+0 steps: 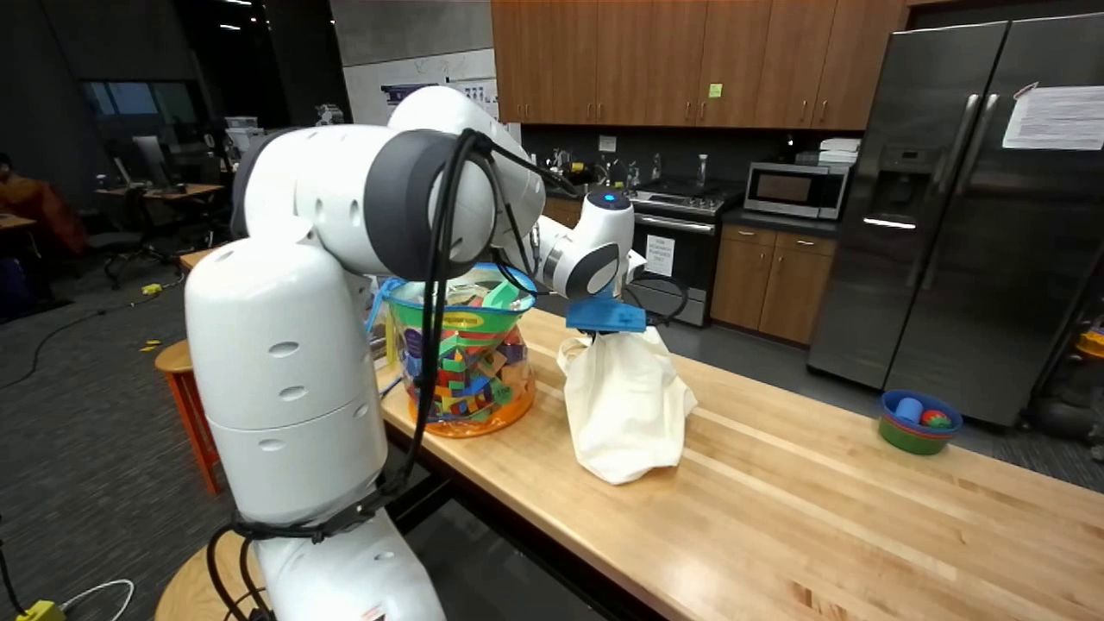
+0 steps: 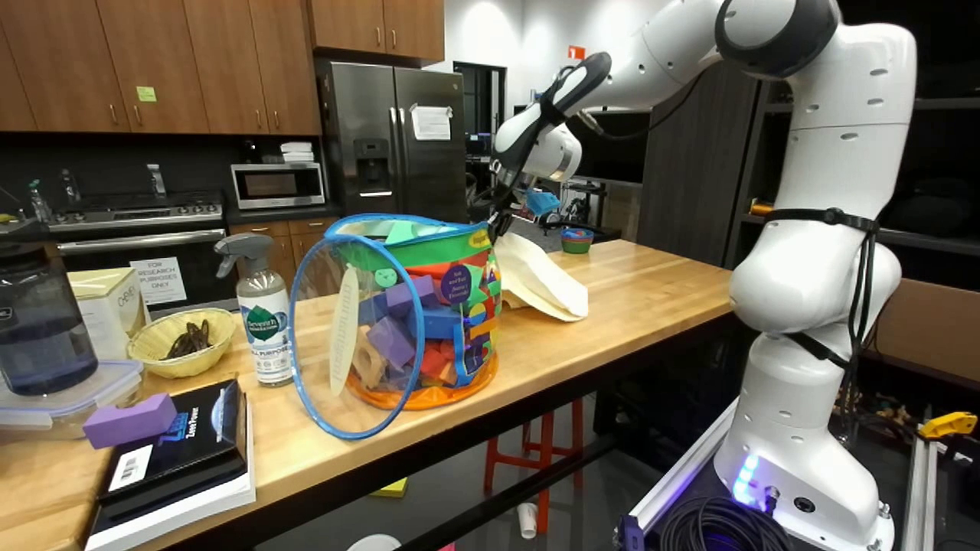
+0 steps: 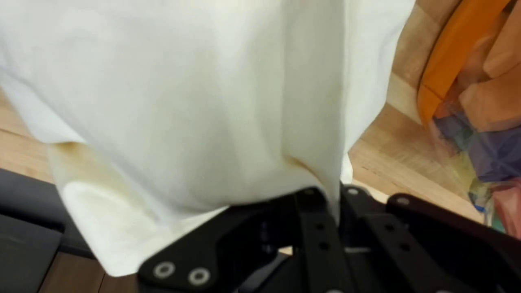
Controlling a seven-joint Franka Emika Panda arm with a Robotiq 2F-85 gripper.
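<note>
My gripper is shut on an off-white cloth, pinching a fold between its black fingertips. The cloth looks like a fabric bag. In both exterior views the cloth hangs down from the gripper over the wooden table. Its lower end is at or close to the tabletop; I cannot tell whether it touches. A clear bag of coloured blocks stands beside the cloth; it also shows in an exterior view and at the right of the wrist view. The cloth partly hides the fingertips.
Stacked bowls with small items stand at the table's far end. Near the block bag are a spray bottle, a yellow basket, a black book and a purple block. The block bag's round lid hangs open.
</note>
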